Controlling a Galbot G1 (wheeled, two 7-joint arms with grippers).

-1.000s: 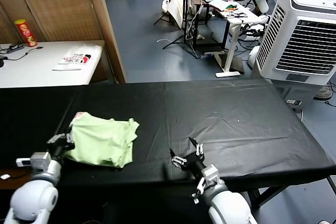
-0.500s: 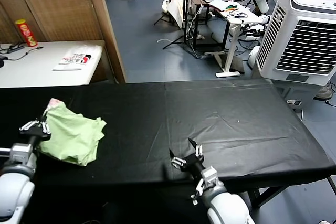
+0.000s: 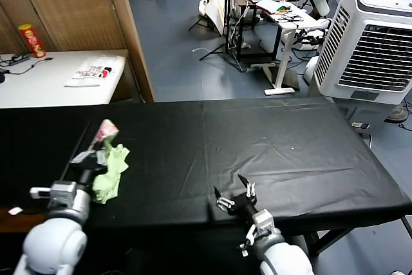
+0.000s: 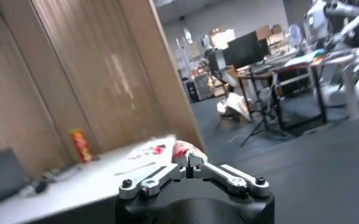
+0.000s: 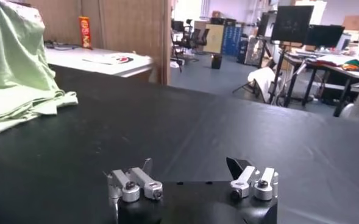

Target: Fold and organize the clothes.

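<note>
Green shirt [image 3: 111,167], flat a second ago, now hangs bunched from our clamped left gripper [image 3: 96,152]; right gripper [image 3: 235,199] idles open.

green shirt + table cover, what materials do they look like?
Green shirt: soft matte woven fabric, probably cotton; it bunches and hangs limp where the left hand lifts it, with folds pooling on the table. Table cover: thin black sheet, slight sheen, creased; maybe coated fabric or plastic.

shirt [image 5: 14,67] cut off by the frame edge.
</note>
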